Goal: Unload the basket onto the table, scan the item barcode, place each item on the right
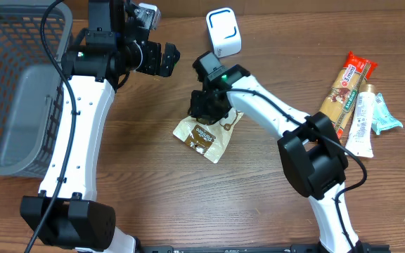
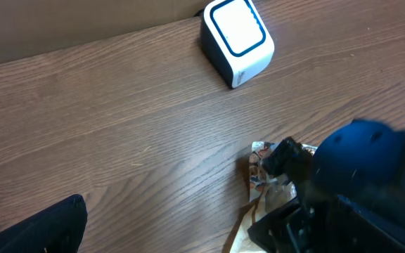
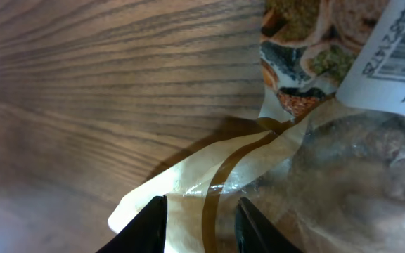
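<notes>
We see the snack packet (image 1: 204, 137) lying flat near the middle of the worktop (image 1: 153, 190), on the near side of the white scanner (image 1: 223, 31), which stands at the far edge. Our right gripper (image 1: 206, 105) is down on the packet's middle, jaws narrow with the crinkled edge between them; we cannot tell whether they pinch it. Our left gripper (image 1: 162, 60) hangs wide, holding nothing, between the grey basket (image 1: 20, 91) and the scanner.
</notes>
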Motion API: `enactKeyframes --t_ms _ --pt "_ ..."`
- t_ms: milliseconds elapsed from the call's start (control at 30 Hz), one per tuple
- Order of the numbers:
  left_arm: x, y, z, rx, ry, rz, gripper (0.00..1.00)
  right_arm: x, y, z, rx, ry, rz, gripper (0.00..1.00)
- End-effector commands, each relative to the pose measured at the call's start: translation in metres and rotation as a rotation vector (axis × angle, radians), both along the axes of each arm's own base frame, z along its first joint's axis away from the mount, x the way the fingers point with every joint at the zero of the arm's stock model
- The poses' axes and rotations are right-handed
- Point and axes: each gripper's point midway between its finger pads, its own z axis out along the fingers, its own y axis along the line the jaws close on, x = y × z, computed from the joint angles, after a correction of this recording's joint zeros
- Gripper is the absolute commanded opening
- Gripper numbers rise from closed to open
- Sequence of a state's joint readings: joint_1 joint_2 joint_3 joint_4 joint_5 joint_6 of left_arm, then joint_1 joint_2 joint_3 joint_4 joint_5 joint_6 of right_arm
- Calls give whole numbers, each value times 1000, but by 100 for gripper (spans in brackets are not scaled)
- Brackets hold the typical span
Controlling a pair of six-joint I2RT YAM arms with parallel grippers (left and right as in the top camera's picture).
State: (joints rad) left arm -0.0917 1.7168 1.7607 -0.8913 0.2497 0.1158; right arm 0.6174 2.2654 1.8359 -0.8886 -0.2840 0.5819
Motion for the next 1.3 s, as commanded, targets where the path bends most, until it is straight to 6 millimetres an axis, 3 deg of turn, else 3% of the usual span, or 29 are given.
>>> enactKeyframes --t_ms 0,100,267,533,633,833,1000,1067,1167,1200,1267 --pt "-2 -4 11 8 -32 -23 100 7 -13 8 -51 -38 -93 32" --pt "-2 -4 11 8 -32 -23 100 -3 -22 1 -91 -14 -43 33" --pt "-2 -4 11 8 -32 -23 100 -11 -58 -6 -198 25 37 34" --pt "-2 -4 11 8 -32 -23 100 1 -123 -5 -273 60 95 54" --pt "-2 -4 11 8 -32 -23 100 11 -142 4 -259 56 72 55" --pt "-2 -4 11 8 -32 -23 100 19 -143 41 -201 -44 130 60" --pt "-2 -4 11 8 -32 -22 100 31 -169 66 -328 -152 101 57" --pt "-2 -3 11 8 -32 -22 100 39 -180 67 -385 -182 81 46" --pt "-2 -3 11 8 -32 -22 100 49 -194 60 -459 -217 101 42" --pt "-2 -3 11 8 -32 -22 100 50 -196 55 -469 -223 154 45" --pt "-2 -3 11 8 -32 -22 100 47 -200 43 -487 -217 241 67"
